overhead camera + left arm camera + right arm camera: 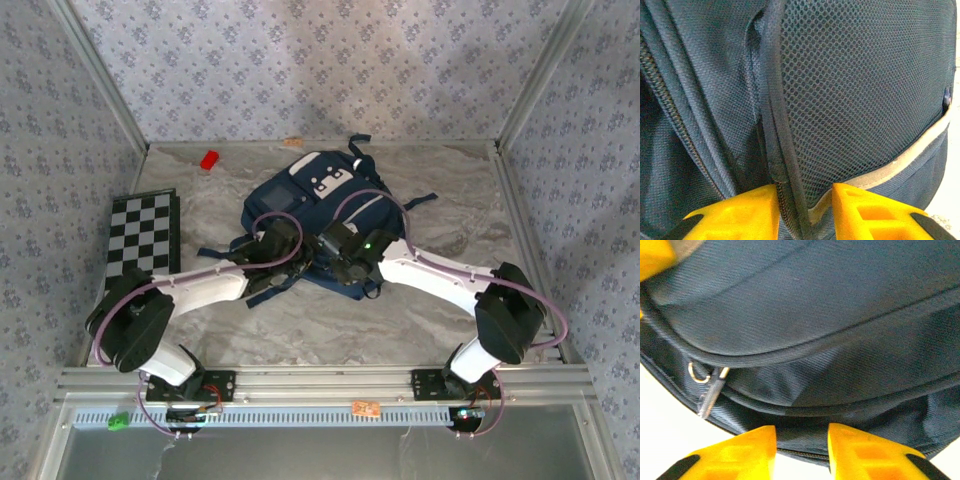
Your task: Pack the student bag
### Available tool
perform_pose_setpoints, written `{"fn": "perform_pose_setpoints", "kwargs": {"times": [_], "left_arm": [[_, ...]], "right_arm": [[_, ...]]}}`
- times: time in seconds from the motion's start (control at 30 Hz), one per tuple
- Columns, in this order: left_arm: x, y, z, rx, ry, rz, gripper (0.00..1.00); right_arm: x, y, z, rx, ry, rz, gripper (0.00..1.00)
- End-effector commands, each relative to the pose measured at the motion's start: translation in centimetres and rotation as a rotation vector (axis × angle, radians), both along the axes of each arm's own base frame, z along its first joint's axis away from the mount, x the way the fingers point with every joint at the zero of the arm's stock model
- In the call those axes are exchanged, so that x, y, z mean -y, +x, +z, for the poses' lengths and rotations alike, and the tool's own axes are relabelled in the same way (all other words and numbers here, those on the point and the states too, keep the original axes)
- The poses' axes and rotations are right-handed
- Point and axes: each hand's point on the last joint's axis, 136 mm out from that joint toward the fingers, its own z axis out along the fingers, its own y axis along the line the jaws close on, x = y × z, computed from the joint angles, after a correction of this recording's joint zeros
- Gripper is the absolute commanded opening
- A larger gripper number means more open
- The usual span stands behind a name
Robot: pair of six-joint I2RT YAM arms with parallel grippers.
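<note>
The student bag [290,205] lies flat in the middle of the table [450,190], a little toward the far edge, white-patched front uppermost and its straps trailing toward the near edge. Both arms reach in over its near end.

The left gripper [805,210] has its yellow fingers either side of a raised ridge of piping beside the mesh pocket [865,95]. The fabric fills the gap between them, so it looks to be pinching that seam. A zip [660,85] runs along the left of that view, but whether it is open or closed is not clear.

The right gripper [802,450] sits at the bag's edge with its fingers spread and nothing between them. The metal zip pull [707,390] hangs just to their left, untouched.

Outward from the bag, a red block [209,159] lies near the far edge toward the left, well apart from the bag. A black-and-white checkerboard [140,240] lies along the left edge.

As for progress, nothing is being carried to the bag, and its inside is hidden, so what has been packed cannot be told. The work in hand seems to be on the bag's opening: one side steadies the fabric while the other is placed to take the pull. If the block belongs inside, the packing itself is not yet done.
</note>
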Motion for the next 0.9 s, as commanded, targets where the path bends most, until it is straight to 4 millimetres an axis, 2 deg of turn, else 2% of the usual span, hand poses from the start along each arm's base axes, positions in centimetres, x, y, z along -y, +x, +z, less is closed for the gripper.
{"fn": "perform_pose_setpoints", "kwargs": {"times": [0.0, 0.13, 0.23, 0.37, 0.47, 0.67, 0.77, 0.87], "left_arm": [[0.7, 1.6, 1.7, 0.044, -0.030, 0.040, 0.31], [1.0, 2.0, 2.2, 0.052, -0.037, 0.040, 0.26], [1.0, 2.0, 2.5, 0.052, -0.045, 0.045, 0.19], [1.0, 2.0, 3.1, 0.065, -0.058, 0.046, 0.11], [1.0, 2.0, 3.6, 0.072, -0.067, 0.042, 0.06], [1.0, 1.9, 3.7, 0.071, -0.082, 0.046, 0.03], [1.1, 1.9, 3.9, 0.073, -0.087, 0.038, 0.02], [1.0, 1.8, 4.0, 0.075, -0.085, 0.040, 0.00]], "right_arm": [[-1.3, 0.1, 1.4, 0.015, 0.101, -0.049, 0.38], [-2.0, 0.4, 0.8, 0.004, 0.168, -0.118, 0.41], [-2.3, 0.8, 0.8, 0.005, 0.206, -0.153, 0.43], [-3.7, 1.7, 1.0, 0.000, 0.290, -0.165, 0.46], [-3.7, 2.3, 0.7, 0.002, 0.258, -0.185, 0.45], [-3.5, 2.8, -0.5, 0.012, 0.236, -0.221, 0.36], [-4.4, 3.1, -0.5, 0.023, 0.253, -0.201, 0.32], [-4.1, 3.3, -0.5, 0.032, 0.229, -0.213, 0.23]]}}
